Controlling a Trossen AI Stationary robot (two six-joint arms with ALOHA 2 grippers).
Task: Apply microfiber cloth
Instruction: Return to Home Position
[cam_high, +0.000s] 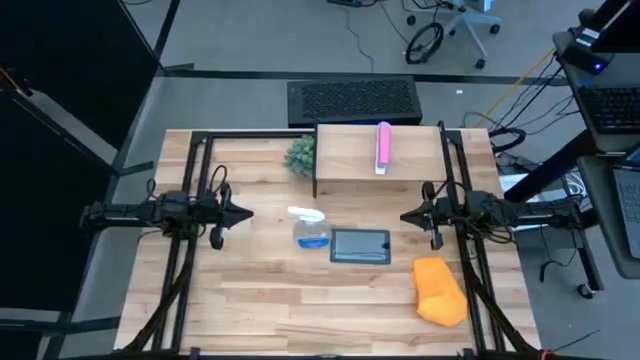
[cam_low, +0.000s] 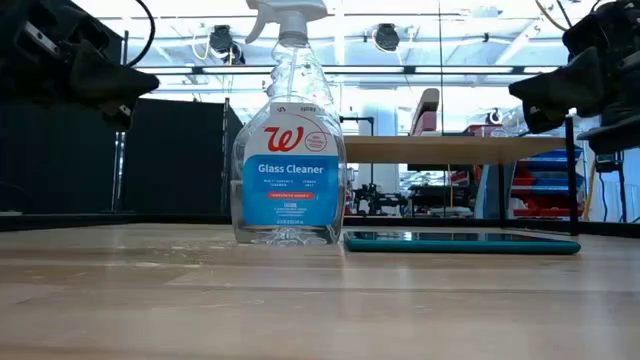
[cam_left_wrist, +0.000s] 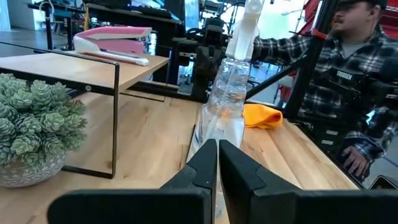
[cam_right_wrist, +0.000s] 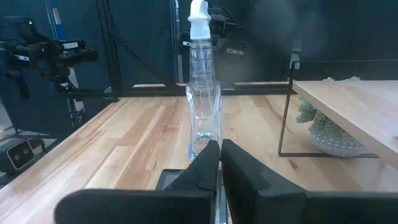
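High view, straight down on a pale wooden table (cam_high: 250, 310). Shows the right pincer (cam_high: 405, 215) over the right half, tip aimed across at the left pincer (cam_high: 245, 213), well apart from it and level with it. Places the soft, bright orange microfiber cloth (cam_high: 440, 290) crumpled on the table beside the right arm, behind that pincer's tip and toward the table's near edge, apart from the pincer and gripped by nothing. Puts a dark grey flat tablet (cam_high: 360, 246) just off the right pincer's tip, on the same near-edge side, with the cloth near it but not touching. Sets a clear plastic spray bottle (cam_high: 308, 230) with a blue label and a white trigger head upright between the two pincers, just beside the tablet. Beyond the pincers, on the far side: a low wooden shelf on black metal legs (cam_high: 380, 165), a pink oblong object (cam_high: 383, 147) on top, a small grey-green potted plant (cam_high: 300, 153) beside it.

Right wrist view: dark fingers (cam_right_wrist: 242, 168) pressed together, holding nothing. Left wrist view: fingers (cam_left_wrist: 199, 165) likewise pressed together and empty, with a person in a checked shirt (cam_left_wrist: 348, 81) beyond the table. Low view: both pincers held well above the table top.
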